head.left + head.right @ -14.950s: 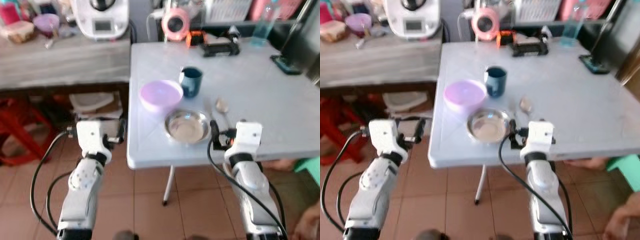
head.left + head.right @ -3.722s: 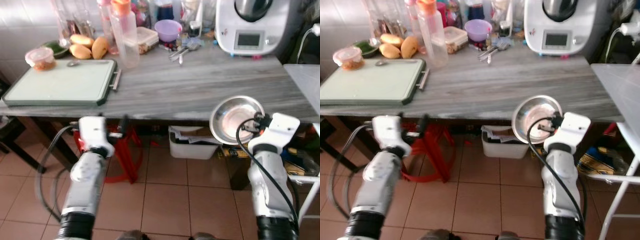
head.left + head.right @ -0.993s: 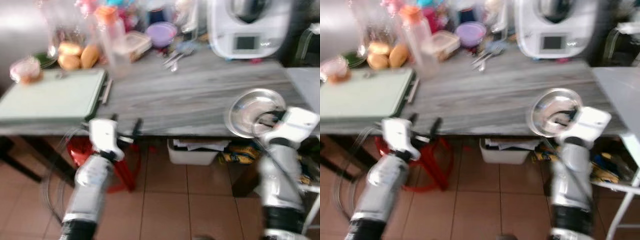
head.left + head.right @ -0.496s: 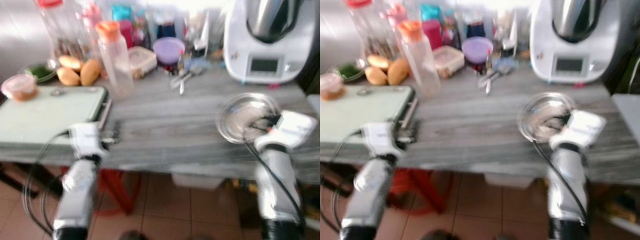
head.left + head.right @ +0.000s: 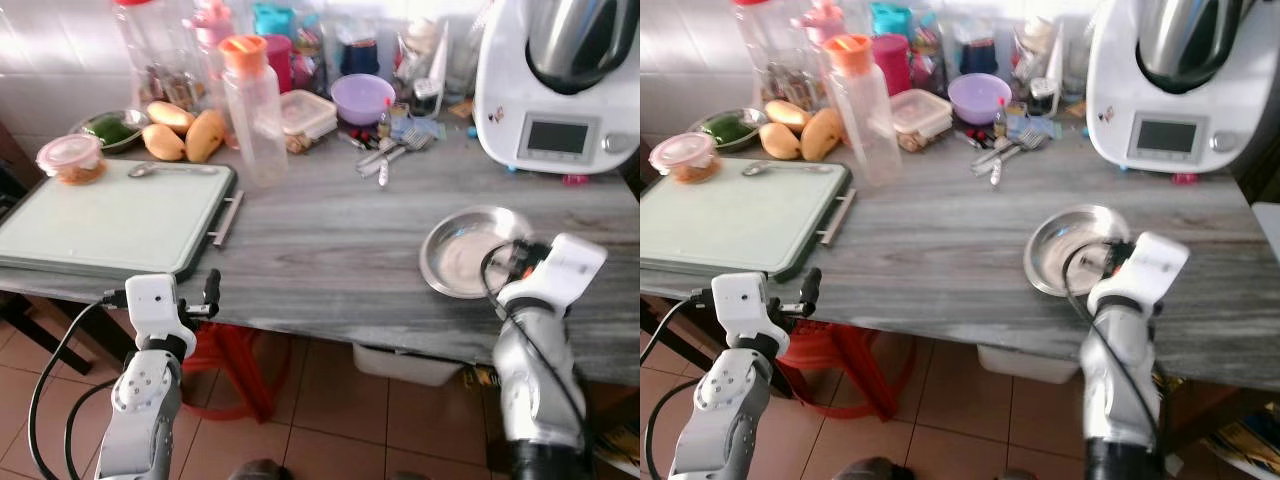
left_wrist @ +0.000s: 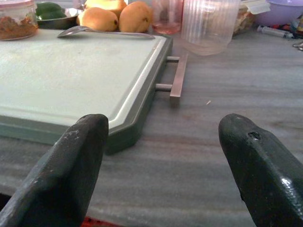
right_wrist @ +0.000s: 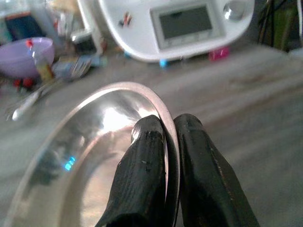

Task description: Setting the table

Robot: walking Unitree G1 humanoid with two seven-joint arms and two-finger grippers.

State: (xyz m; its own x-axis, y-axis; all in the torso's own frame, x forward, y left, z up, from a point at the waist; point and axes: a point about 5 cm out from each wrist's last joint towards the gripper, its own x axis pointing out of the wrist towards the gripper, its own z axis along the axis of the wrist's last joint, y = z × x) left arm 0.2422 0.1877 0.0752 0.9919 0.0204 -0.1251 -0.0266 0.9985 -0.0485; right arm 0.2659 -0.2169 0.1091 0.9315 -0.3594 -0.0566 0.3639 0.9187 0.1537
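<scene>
A shiny steel bowl point(image 5: 462, 252) lies nearly flat at the counter's front right; whether it rests on the grey wood-grain counter point(image 5: 330, 250) I cannot tell. My right gripper point(image 5: 510, 262) is at the bowl's right rim. In the right wrist view its fingers point(image 7: 147, 156) are shut on the rim of the bowl point(image 7: 90, 142). My left gripper point(image 5: 207, 297) hovers at the counter's front edge, just before the green-rimmed cutting board point(image 5: 100, 220). The left wrist view shows that gripper point(image 6: 161, 161) open and holding nothing.
A spoon point(image 5: 170, 170) lies on the board's far side, with mangoes point(image 5: 185, 135) and a lidded jar point(image 5: 72, 158) behind. A tall plastic bottle point(image 5: 250, 110), purple bowl point(image 5: 362, 97), loose cutlery point(image 5: 390, 155) and a white kitchen machine point(image 5: 560, 80) crowd the back.
The view has steadied and closed in over the counter. The steel bowl, held tilted above the counter before, has come down lower and flatter, still in my right gripper.
</scene>
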